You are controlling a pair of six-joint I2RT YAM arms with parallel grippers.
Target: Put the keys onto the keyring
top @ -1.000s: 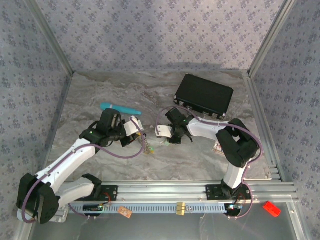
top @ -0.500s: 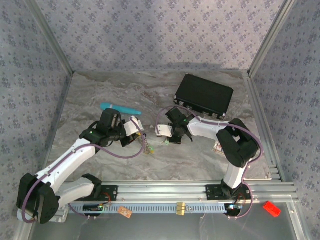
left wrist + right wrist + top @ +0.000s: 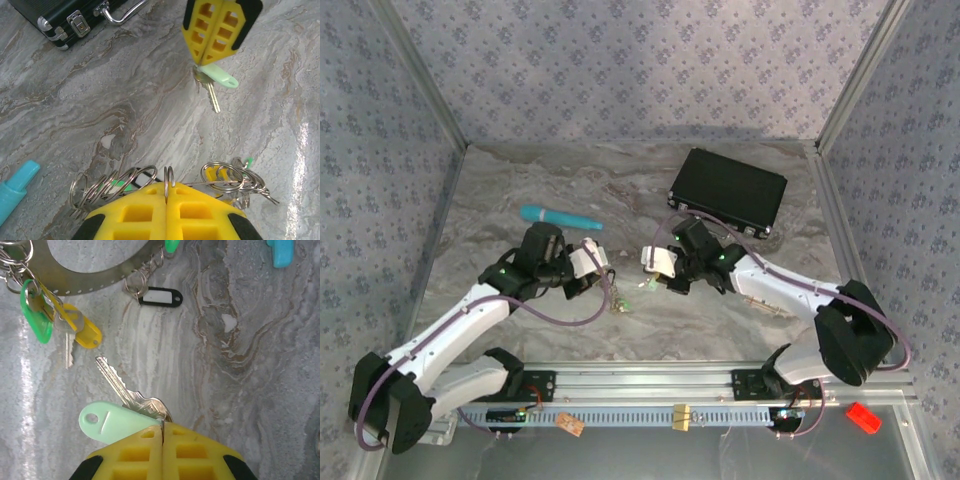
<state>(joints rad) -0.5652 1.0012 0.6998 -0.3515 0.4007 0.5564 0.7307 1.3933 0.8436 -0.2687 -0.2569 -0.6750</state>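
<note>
My left gripper (image 3: 166,186) is shut on a small split ring of the keyring (image 3: 90,279), a silvery band hung with several wire rings (image 3: 227,177). Green (image 3: 37,315) and yellow (image 3: 82,330) tagged keys hang from it. My right gripper (image 3: 161,426) is shut on the ring of a metal key (image 3: 117,382) with a pale teal-green tag (image 3: 112,422), held a little above the table. In the left wrist view that gripper (image 3: 200,62) hangs opposite mine with the key (image 3: 212,95) dangling. In the top view both grippers (image 3: 603,272) (image 3: 650,265) meet mid-table, a short gap apart.
A black case (image 3: 728,190) lies at the back right, its handle (image 3: 122,12) toward the grippers. A teal stick (image 3: 560,216) lies behind the left arm. A black-and-white tag (image 3: 160,297) hangs on the keyring. A red object (image 3: 863,417) sits beyond the front rail.
The right arm's elbow has swung out and down to the right, while its gripper stays near the middle holding the key. The left gripper has shifted slightly right.
</note>
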